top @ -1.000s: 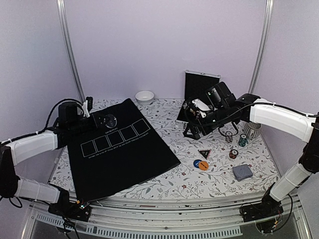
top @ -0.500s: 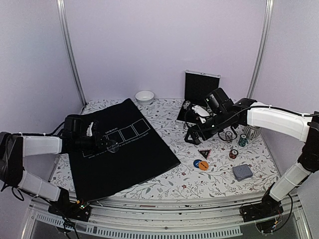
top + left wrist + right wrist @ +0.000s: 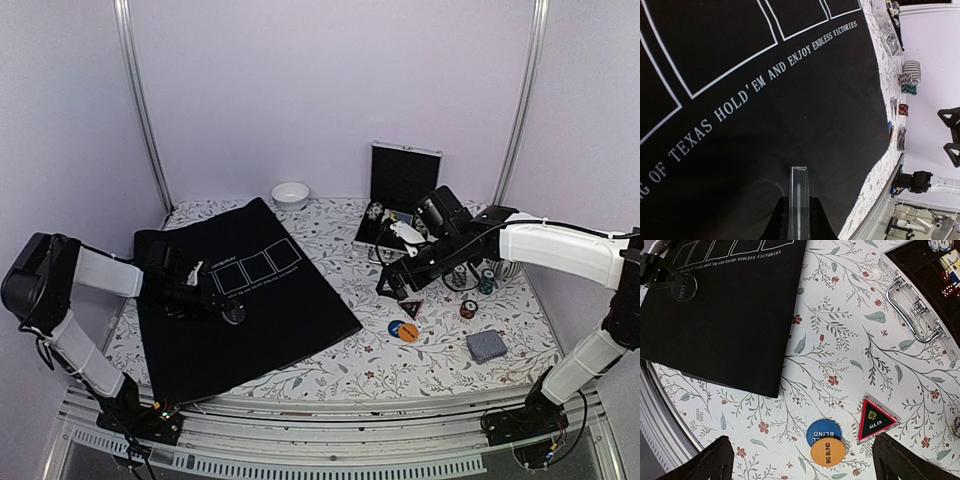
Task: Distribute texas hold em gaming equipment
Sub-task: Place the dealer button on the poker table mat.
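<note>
Left claw (image 3: 224,307) sits low over the black mat (image 3: 280,315), pinching a clear round button (image 3: 235,314); right claw (image 3: 398,288) hangs spread wide just above the triangular marker (image 3: 410,308) on the floral table (image 3: 335,372)

The left end effector (image 3: 222,306), clamped on the round button (image 3: 234,314), sits lower and nearer on the black mat (image 3: 285,325) than a second ago, while the wide-open right end effector (image 3: 398,290) has dropped toward the triangular marker (image 3: 410,308).
</note>
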